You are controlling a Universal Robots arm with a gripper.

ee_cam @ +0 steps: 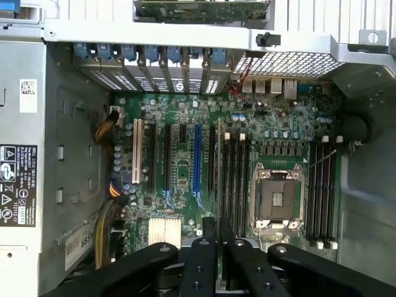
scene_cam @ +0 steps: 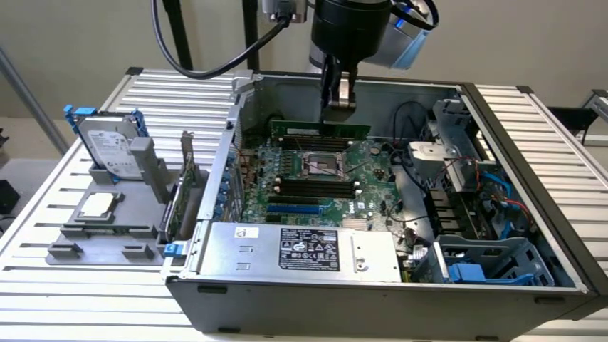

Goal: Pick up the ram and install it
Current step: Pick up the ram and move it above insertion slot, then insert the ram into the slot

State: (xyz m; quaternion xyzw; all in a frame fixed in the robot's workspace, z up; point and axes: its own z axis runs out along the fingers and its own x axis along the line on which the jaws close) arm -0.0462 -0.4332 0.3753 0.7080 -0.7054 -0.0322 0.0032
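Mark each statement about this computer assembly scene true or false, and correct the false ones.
1. The fingers grip the ram inside the open case. True.
2. The hard drive lies inside the case. False: it stands in its blue frame on the gray holder outside the case, at the exterior view's left.
3. The case is open, with the motherboard in plain sight. True.
4. The expansion card is plugged into the motherboard. False: it stands upright on the holder, outside the case wall.
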